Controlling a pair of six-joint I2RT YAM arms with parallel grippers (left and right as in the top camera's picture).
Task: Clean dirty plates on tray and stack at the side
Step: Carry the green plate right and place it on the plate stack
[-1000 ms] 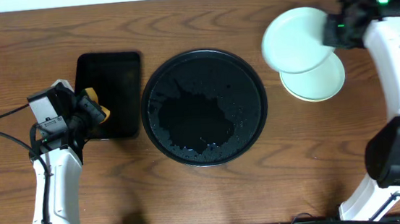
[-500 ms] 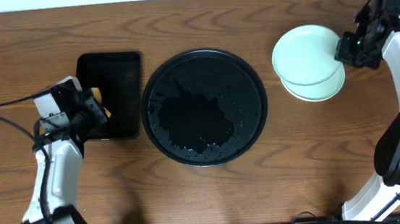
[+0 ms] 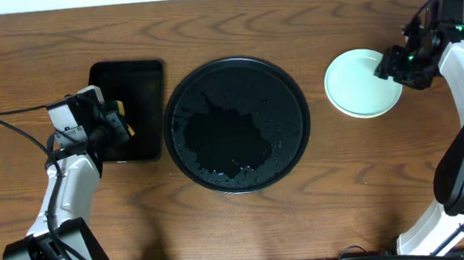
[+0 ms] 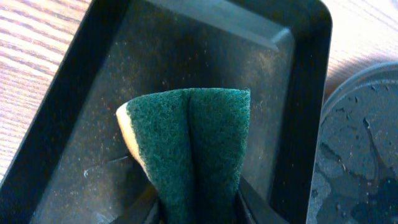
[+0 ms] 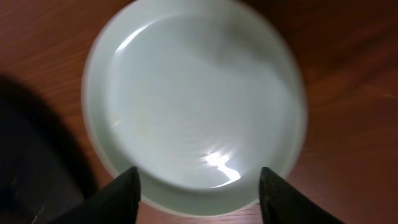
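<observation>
The main risk sits at the right. The right gripper (image 3: 389, 65) hangs with its jaws spread wide at the right rim of the plates (image 3: 361, 85), which lie stacked on the table (image 3: 347, 191), right of the round tray (image 3: 230, 62) and apart from it. In the wrist view the top mint-green plate (image 5: 193, 106) shows between the two fingers, so a finger catching the rim on the way out could drag it off the pile. How many plates lie beneath cannot be counted. At the left, the left gripper (image 3: 117, 128) is opening to release a folded sponge (image 4: 193, 149) over the rectangular tray (image 3: 139, 81); a careless release could land it on the raised rim. Bare wood lies on the near side and between round tray and plates, and also behind the stack.
</observation>
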